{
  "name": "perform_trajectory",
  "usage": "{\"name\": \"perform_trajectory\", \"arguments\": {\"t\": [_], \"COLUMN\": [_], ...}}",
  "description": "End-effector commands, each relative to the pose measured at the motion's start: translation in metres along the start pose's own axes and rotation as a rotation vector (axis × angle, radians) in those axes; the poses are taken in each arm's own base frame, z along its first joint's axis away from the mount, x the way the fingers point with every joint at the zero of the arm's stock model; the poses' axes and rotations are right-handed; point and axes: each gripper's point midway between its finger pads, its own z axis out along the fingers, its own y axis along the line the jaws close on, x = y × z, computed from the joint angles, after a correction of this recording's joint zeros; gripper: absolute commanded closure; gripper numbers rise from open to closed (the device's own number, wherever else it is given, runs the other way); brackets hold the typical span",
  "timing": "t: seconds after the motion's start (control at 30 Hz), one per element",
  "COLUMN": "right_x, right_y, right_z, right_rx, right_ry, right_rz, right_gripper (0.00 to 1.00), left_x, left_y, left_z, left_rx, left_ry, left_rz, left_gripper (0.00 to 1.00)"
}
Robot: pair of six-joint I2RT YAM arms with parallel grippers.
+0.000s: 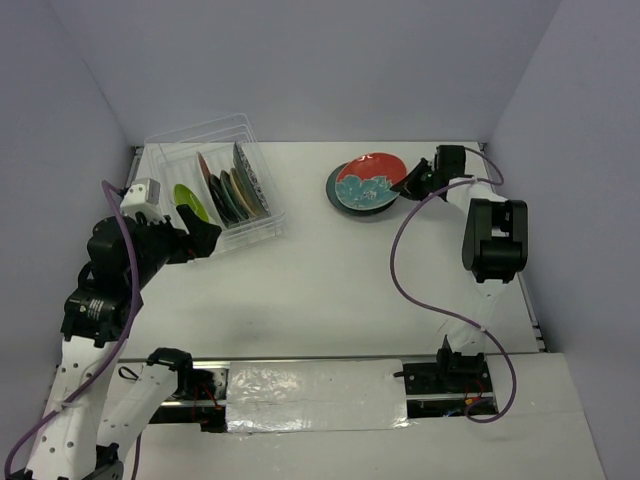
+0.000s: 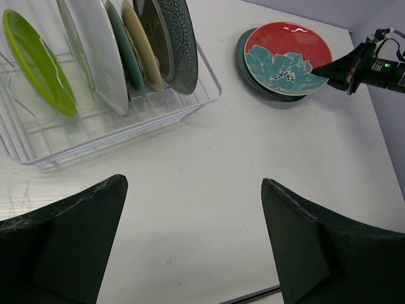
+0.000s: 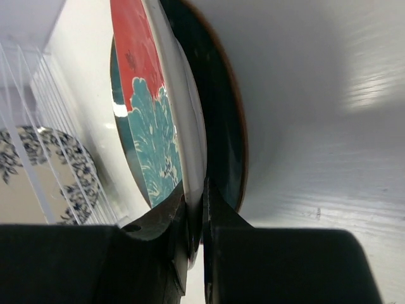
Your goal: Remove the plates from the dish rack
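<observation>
Red plate (image 1: 372, 178) stacking at 1 o'clock.
Right pincer (image 3: 195, 193) pinches its rim above a dark plate (image 1: 333, 190); left pincer (image 2: 193, 218), wide, faces the dish rack (image 1: 256, 234).

I log bare table (image 1: 320, 290) open between the dish rack (image 1: 258, 236) and the red plate (image 1: 372, 170) stacked at right. In the rack, upright plates (image 1: 235, 190) crowd the right-hand slots, leaving a gap beside the lime plate (image 1: 190, 203). The right gripper (image 1: 408, 186), clamped on the red plate's rim, and its looping cable (image 1: 398, 262) block that stack's right side.
</observation>
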Motion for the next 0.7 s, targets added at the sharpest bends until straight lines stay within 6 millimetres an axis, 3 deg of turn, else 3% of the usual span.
{"name": "perform_trajectory", "arguments": {"t": [0.0,0.17,0.23,0.27,0.33,0.53,0.67], "right_x": [0.012,0.032,0.037,0.036,0.037,0.034,0.032], "right_y": [0.026,0.02,0.026,0.018,0.023,0.014,0.022], "right_z": [0.003,0.006,0.003,0.0,-0.007,-0.005,0.005], "right_rx": [-0.017,0.078,0.111,0.171,0.198,0.315,0.344], "right_ry": [0.05,0.096,0.097,0.078,0.048,0.028,0.054], "right_rz": [-0.136,-0.203,-0.244,-0.263,-0.296,-0.336,-0.35], "right_gripper": [0.91,0.74,0.56,0.51,0.42,0.36,0.35], "left_x": [-0.005,-0.004,-0.001,0.0,0.002,0.005,0.01], "left_y": [-0.002,-0.002,0.0,0.002,0.003,0.003,0.005], "left_z": [0.003,0.001,0.002,0.002,0.003,0.003,0.005], "left_rx": [0.013,0.014,0.009,0.002,-0.001,0.003,0.0], "left_ry": [-0.022,-0.021,-0.017,-0.015,-0.008,0.002,0.017], "left_rz": [0.01,0.012,0.014,0.015,0.016,0.017,0.023], "left_gripper": [0.01,0.0,0.01,0.0,0.0,0.0,0.0]}}
